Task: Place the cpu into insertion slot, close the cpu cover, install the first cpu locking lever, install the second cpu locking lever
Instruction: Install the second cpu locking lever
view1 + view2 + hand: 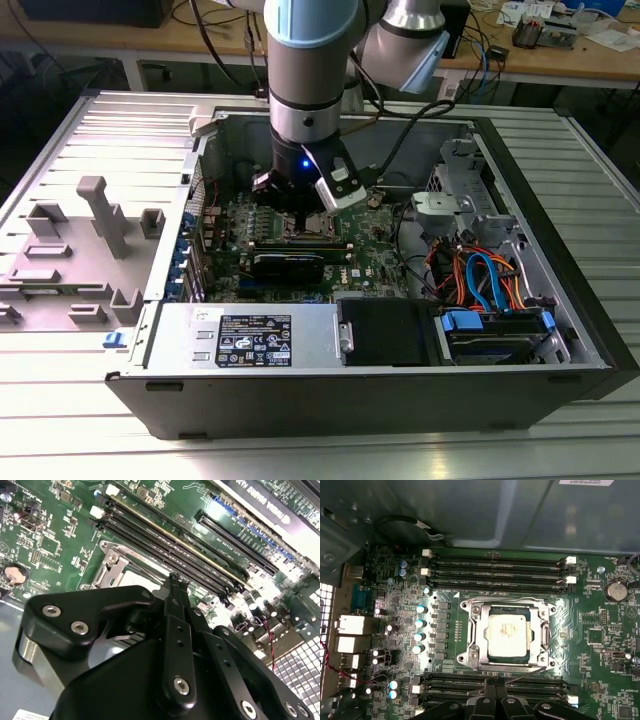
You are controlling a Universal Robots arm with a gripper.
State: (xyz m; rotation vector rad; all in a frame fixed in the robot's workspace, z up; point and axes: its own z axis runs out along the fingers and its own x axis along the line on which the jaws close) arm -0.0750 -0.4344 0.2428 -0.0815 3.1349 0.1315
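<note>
With the cpu (pixel 507 635) already seated in the insertion slot (pixel 544 636) and the cpu cover (pixel 476 632) down around it, the pincer (pixel 495 690), fingertips together and empty, hovers at the socket's edge, seemingly by a lever.

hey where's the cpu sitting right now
In the first wrist view the cpu lies flat in the insertion slot on the green motherboard, framed by the cpu cover, between the two banks of black memory slots.

White sticker (pixel 255 340) on power supply housing (pixel 300 335): print too small to read. Lettering on black card (pixel 270 505): NVIDIA.
</note>
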